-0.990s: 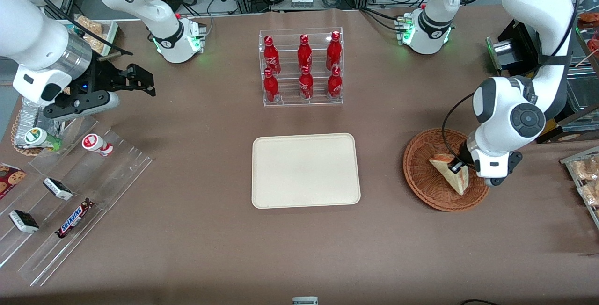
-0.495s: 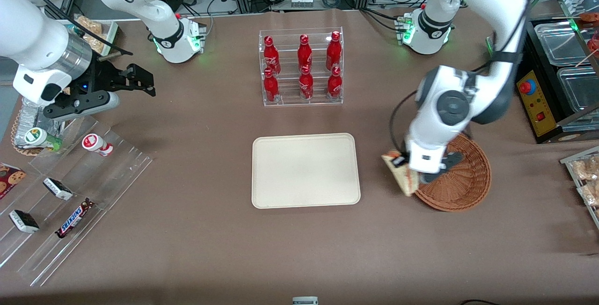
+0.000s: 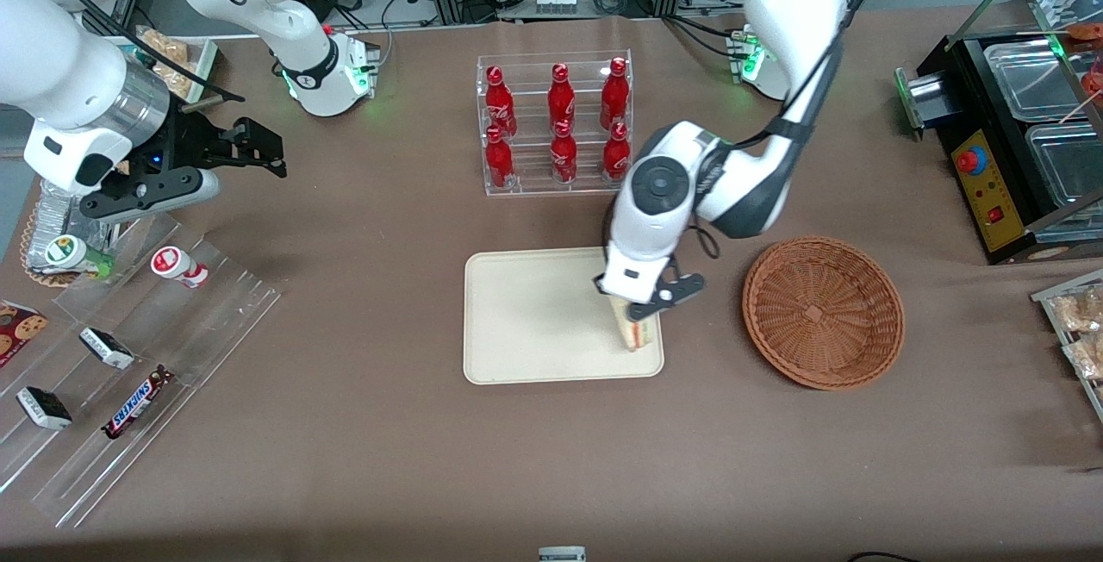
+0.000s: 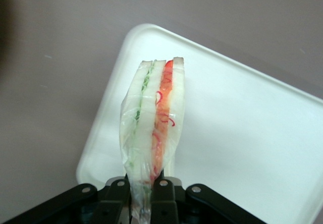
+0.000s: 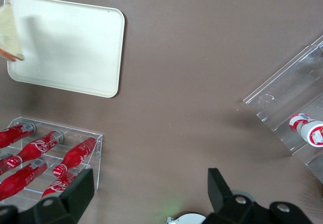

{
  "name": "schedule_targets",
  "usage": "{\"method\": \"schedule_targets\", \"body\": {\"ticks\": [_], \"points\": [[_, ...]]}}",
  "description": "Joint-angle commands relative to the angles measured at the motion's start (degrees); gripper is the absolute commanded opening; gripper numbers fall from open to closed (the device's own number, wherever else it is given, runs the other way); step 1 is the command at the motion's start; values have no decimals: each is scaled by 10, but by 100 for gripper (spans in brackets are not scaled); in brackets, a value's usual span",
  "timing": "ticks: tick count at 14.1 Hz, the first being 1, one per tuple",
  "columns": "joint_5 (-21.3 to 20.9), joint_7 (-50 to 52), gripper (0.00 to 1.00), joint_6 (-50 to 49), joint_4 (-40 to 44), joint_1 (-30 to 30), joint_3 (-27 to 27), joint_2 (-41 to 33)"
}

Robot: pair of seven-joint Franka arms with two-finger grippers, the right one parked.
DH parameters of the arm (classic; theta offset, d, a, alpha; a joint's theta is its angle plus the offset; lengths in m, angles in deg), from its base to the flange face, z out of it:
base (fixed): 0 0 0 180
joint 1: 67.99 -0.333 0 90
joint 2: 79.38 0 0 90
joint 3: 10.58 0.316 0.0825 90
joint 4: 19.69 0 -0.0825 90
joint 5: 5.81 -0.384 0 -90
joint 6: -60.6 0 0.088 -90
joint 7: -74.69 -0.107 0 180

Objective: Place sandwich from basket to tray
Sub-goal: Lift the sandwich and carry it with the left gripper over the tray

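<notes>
The left gripper (image 4: 146, 193) holds its jaws clamped on one corner of the sandwich (image 4: 151, 128), which hangs out from the jaws, filling edge outward, over the basket-side end of the tray (image 3: 534, 321), clear of the emptied basket (image 3: 823, 312), apparently positioned for lowering

a clear acrylic tiered rack (image 3: 555, 124) stands on the brown table (image 3: 362, 450) holding six red cola bottles (image 3: 561, 95) in two rows. toward the parked arm's end, clear acrylic stepped shelves (image 3: 129, 372) carry a small white bottle with a red label (image 3: 178, 267), a snickers bar (image 3: 136, 401) and two small dark wrapped bars (image 3: 106, 347). a black box with a red button (image 3: 974, 167) sits toward the working arm's end.
</notes>
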Motion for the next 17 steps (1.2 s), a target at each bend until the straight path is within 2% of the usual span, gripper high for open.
{"method": "schedule_targets", "body": {"ticks": [1, 4, 8, 9, 10, 11, 13, 17], "points": [[-6, -2, 5, 38, 36, 43, 10, 40], [-35, -6, 6, 93, 43, 65, 10, 72], [-36, -5, 10, 96, 64, 79, 11, 106], [-36, -4, 20, 96, 66, 79, 11, 108], [-36, -2, 49, 96, 67, 79, 11, 108], [-37, -2, 99, 94, 67, 79, 11, 104], [-40, -4, 100, 87, 67, 79, 11, 84], [-37, -9, 100, -10, 85, 71, 15, 11]]}}
